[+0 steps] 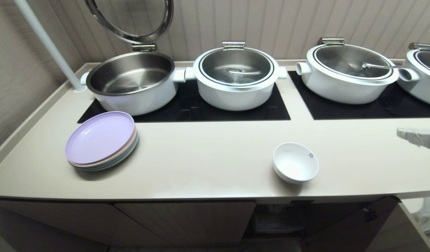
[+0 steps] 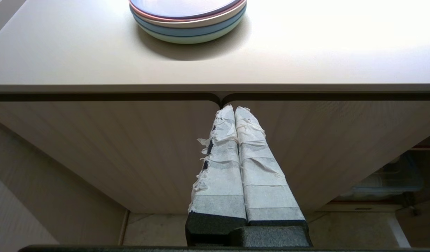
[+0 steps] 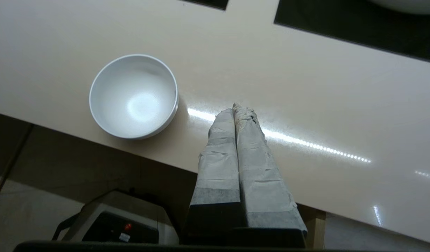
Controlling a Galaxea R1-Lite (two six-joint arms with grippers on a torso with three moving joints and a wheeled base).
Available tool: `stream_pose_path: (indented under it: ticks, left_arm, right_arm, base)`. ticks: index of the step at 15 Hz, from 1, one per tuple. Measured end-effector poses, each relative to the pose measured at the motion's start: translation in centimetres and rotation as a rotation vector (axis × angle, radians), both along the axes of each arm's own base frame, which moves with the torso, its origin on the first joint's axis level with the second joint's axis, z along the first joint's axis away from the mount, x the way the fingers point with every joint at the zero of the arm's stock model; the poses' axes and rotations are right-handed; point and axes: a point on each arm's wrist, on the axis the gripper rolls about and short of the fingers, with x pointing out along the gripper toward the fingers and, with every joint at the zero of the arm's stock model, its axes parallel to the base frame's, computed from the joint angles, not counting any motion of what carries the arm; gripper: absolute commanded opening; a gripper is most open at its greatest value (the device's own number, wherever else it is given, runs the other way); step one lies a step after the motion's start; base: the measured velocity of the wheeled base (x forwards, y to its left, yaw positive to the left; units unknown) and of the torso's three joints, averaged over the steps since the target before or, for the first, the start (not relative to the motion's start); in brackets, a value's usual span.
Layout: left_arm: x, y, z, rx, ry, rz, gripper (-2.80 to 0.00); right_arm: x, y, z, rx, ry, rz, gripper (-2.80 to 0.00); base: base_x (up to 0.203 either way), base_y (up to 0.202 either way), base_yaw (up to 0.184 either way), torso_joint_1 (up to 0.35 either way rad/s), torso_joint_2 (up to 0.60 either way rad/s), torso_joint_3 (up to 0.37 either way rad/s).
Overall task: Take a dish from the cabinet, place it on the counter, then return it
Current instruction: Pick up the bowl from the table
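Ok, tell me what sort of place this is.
Probably a buffet serving line or catering kitchen: large white lidded warming pots stand in a row on black glass hob panels set into a long beige counter, with stacked pastel plates and a small white bowl.

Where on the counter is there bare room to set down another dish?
Bare counter lies between the plates and the bowl, and right of the bowl up to the right pincer. The back is crowded with pots on the hobs.
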Motion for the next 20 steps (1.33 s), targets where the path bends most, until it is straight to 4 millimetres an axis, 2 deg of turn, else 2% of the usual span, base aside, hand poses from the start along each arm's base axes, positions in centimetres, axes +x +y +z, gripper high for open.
stream_pose_path:
  ticks: [3,7,11,16,20]
  left_arm:
    - [0.0,0.0,0.0,0.000,0.000,0.000,-2.80]
    - [0.0,0.0,0.0,0.000,0.000,0.001,-2.80]
    - [0.0,0.0,0.0,0.000,0.000,0.000,-2.80]
    - [0.0,0.0,0.0,0.000,0.000,0.000,-2.80]
    - [0.0,0.0,0.0,0.000,0.000,0.000,-2.80]
  right_arm:
    - [1.6,0.1,-0.4,-0.018,0.099,0.016,-2.80]
    - [3.2,0.4,-0.2,-0.020,0.131,0.026,-2.80]
    - [4.1,0.8,0.1,-0.036,0.209,0.054,-2.80]
    - [5.5,1.9,1.3,-0.028,0.310,0.094,-2.80]
    - [6.7,2.8,2.5,0.044,0.394,0.083,-2.80]
  base:
    - [0.000,0.000,0.000,0.000,0.00,0.000]
    - [0.000,0.000,0.000,0.000,0.00,0.000]
    - [0.000,0.000,0.000,0.000,0.00,0.000]
    - [0.000,0.000,0.000,0.000,0.00,0.000]
    - [0.000,0.000,0.000,0.000,0.00,0.000]
